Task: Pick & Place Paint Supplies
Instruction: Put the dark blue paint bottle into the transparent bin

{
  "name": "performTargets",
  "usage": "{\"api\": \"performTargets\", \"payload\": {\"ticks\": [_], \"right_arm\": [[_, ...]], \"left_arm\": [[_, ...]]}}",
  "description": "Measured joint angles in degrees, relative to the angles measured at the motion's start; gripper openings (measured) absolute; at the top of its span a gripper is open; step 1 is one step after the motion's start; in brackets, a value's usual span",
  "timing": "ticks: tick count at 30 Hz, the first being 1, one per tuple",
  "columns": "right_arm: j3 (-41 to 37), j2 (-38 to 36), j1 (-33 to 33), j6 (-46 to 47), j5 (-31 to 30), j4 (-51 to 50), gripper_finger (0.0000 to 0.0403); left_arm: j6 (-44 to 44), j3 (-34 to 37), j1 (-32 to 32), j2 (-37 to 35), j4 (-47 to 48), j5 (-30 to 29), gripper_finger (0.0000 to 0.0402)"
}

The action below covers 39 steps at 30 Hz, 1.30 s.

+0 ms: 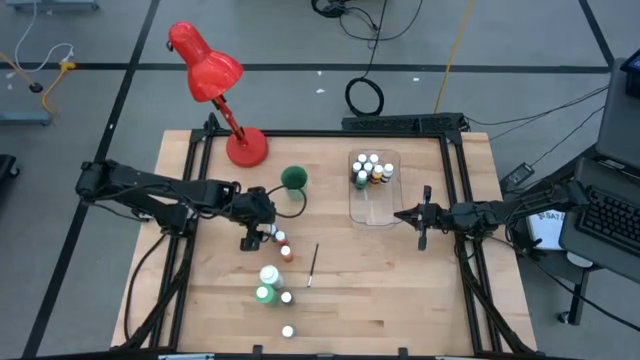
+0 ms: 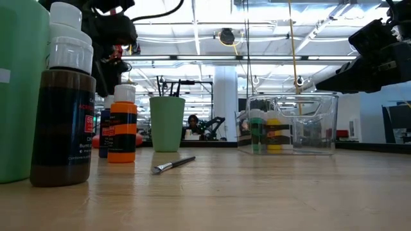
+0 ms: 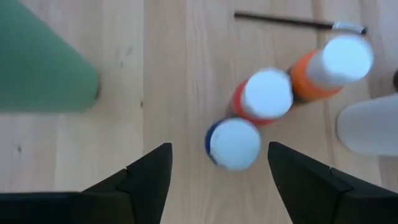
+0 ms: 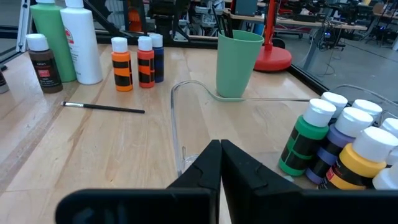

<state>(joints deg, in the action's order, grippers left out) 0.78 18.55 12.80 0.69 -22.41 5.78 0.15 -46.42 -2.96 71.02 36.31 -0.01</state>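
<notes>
Nearest the counter's [image 1: 400,300] front edge, a lone white-capped paint bottle [image 1: 288,331] stands by itself. Just behind it are the big green bottle [image 1: 264,294] and big white bottle [image 1: 269,274] with another small bottle [image 1: 287,297] beside them, and a dark-handled brush [image 1: 312,265] lies flat toward the middle. Further back, a short row of three small bottles stands together: orange [image 3: 314,78], red [image 3: 261,99] and blue [image 3: 230,143]. The left end effector [image 3: 217,180] hangs directly over the blue one, its fingers [image 3: 149,177] spread wide on either side and holding nothing. Toward the right edge, the right end effector [image 4: 221,165] hovers over the clear tray [image 1: 372,207], its fingers pressed together and empty. In the tray's far end a cluster of small bottles [image 1: 370,172] stands packed together. To the left of these sit the green cup [image 1: 294,178] and, at the back edge, the red lamp [image 1: 215,85].
</notes>
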Motion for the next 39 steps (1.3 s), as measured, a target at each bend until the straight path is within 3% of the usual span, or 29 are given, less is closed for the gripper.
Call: {"api": "performTargets", "payload": {"ticks": [30,34,39], "right_arm": [[0.01,0.01,0.01,-0.02,0.0,-0.04,0.0004],[0.02,0.01,0.01,-0.02,-0.02,-0.04,0.0004],[0.0,0.01,0.0,-0.01,0.0,-0.04,0.0004]], "left_arm": [[1.54,1.34,0.0,1.19,-3.18,0.06,0.0264],[1.48,1.34,0.0,1.77,-2.8,0.12,0.0233],[1.26,1.34,0.33,1.73,-2.68,0.59,0.0152]]}}
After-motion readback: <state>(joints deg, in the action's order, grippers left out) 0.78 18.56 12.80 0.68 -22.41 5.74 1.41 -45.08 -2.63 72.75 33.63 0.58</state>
